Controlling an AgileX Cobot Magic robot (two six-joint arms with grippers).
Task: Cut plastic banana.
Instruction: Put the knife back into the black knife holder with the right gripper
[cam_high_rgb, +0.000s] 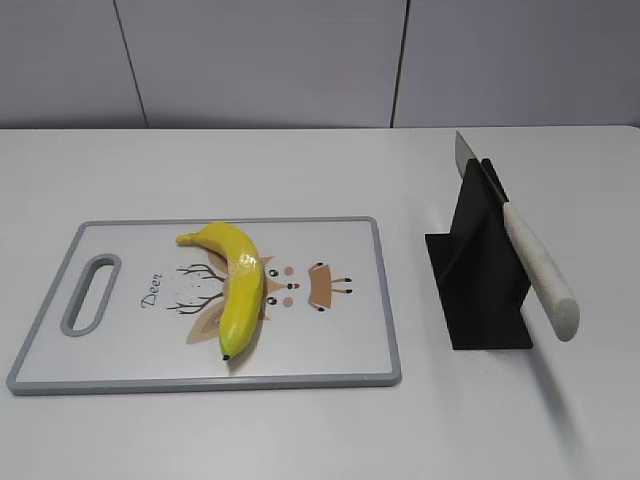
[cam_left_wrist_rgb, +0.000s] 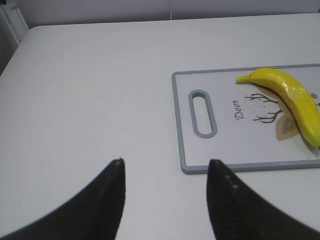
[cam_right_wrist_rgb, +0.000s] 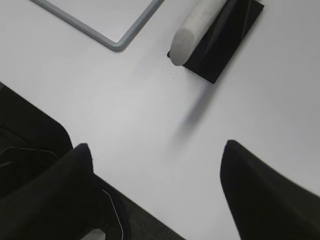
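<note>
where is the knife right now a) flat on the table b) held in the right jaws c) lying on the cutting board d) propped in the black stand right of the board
d, the knife leans in the black stand, beside the cutting board, with neither gripper touching it.

Plastic banana (cam_left_wrist_rgb: 290, 97): lower end running off the left wrist view's right edge.
Cutting board (cam_left_wrist_rgb: 186, 120): right portion lying out of that frame; in the right wrist view only one corner showing.
Knife (cam_right_wrist_rgb: 195, 22): only the handle butt showing there, blade lying beyond the top edge.
Black stand (cam_right_wrist_rgb: 225, 35): being cropped likewise.
</note>
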